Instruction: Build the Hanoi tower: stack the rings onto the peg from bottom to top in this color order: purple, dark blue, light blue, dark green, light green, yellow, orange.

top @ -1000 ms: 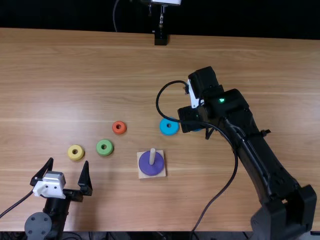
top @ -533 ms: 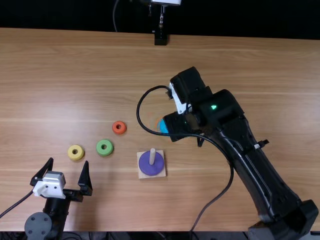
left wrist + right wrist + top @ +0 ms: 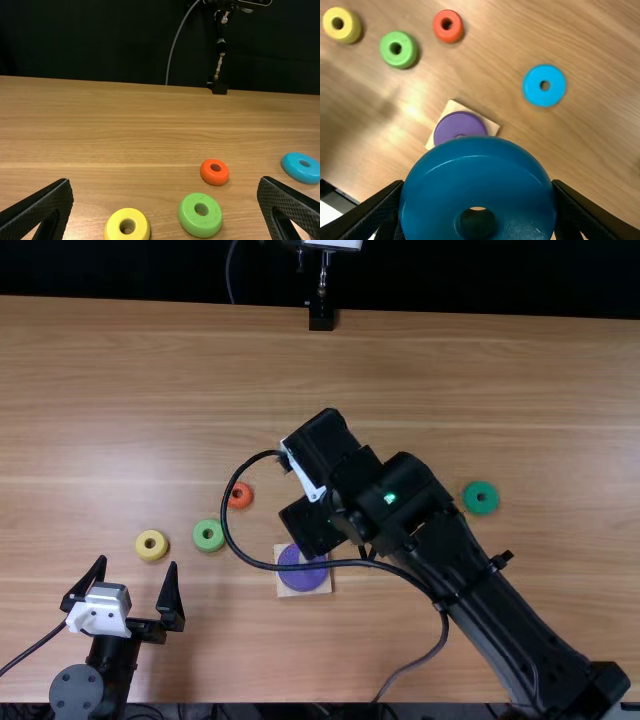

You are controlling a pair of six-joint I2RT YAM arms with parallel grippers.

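One light brown, wood-grained desk (image 3: 180, 370) runs back to a black background (image 3: 120, 267). The left hand (image 3: 137, 563) gapes wide, empty; the right hand (image 3: 314, 526) grips the dark blue ring (image 3: 480, 175).

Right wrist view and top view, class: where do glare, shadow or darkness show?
Right wrist view: pale glare on the table near the purple ring, shadows beside the yellow ring and light green ring. Top view: near-black backdrop beyond the table's far edge.
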